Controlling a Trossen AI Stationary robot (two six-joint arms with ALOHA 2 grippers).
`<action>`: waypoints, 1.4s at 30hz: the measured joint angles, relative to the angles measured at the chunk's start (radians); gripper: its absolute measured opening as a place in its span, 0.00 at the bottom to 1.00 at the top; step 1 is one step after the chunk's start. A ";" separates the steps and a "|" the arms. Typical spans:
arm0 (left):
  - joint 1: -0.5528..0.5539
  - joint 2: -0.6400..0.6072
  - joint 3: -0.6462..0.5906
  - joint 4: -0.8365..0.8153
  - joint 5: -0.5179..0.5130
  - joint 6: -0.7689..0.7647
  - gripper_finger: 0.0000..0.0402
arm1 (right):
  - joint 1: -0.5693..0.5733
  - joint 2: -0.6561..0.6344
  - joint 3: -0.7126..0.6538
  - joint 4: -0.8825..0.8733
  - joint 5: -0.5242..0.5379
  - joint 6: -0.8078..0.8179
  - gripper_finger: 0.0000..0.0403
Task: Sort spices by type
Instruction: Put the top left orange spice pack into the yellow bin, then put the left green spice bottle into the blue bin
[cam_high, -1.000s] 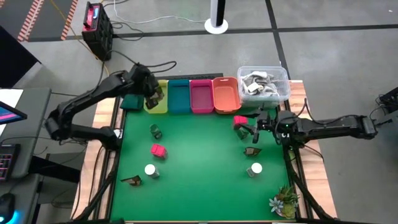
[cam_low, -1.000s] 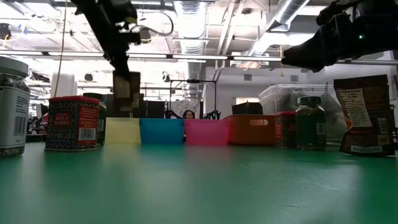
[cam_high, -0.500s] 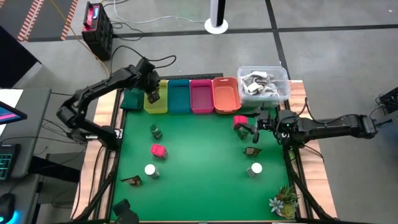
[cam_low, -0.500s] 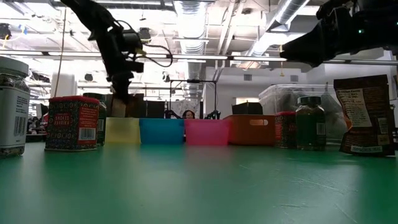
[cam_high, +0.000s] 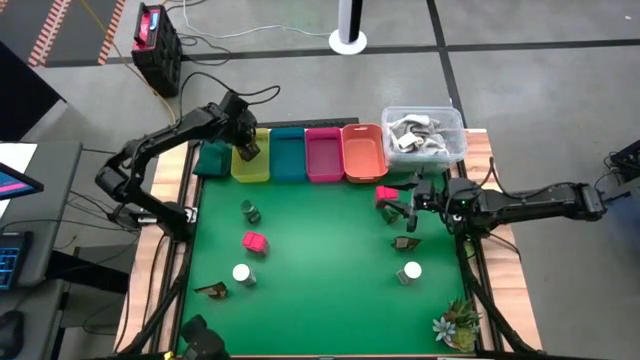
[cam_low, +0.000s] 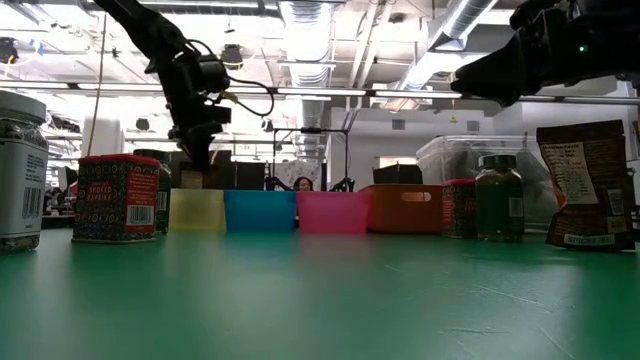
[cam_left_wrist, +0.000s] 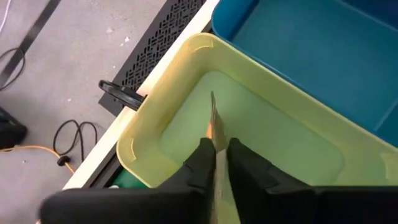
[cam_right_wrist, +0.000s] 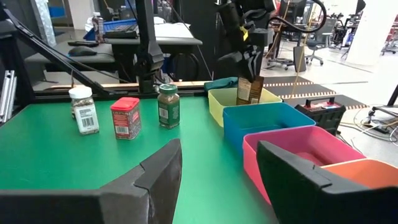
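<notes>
On the green desk (cam_high: 320, 270) spices lie scattered: a white-capped jar (cam_high: 242, 274), a red block (cam_high: 254, 241), a green jar (cam_high: 250, 211). At the right, the right claw (cam_high: 400, 207) hangs spread, holding nothing. At the far left, the left claw (cam_left_wrist: 219, 163) pinches a brown packet (cam_left_wrist: 213, 127), lowered into the yellow bin (cam_high: 251, 165).

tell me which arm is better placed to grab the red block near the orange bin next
Right. The right gripper hovers open beside that red block, while the left gripper is across the table at the yellow bin, fingers around a brown packet.
</notes>
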 joint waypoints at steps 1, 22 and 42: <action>0.000 0.000 0.000 0.004 -0.001 -0.005 0.14 | 0.000 0.000 0.000 0.000 0.000 0.000 0.58; -0.143 -0.337 0.000 -0.020 -0.033 0.105 0.42 | -0.009 0.000 0.000 -0.043 0.000 -0.010 0.58; -0.832 -0.305 0.000 -0.363 -0.123 -0.486 0.43 | -0.071 0.110 0.114 -0.146 0.000 -0.100 0.58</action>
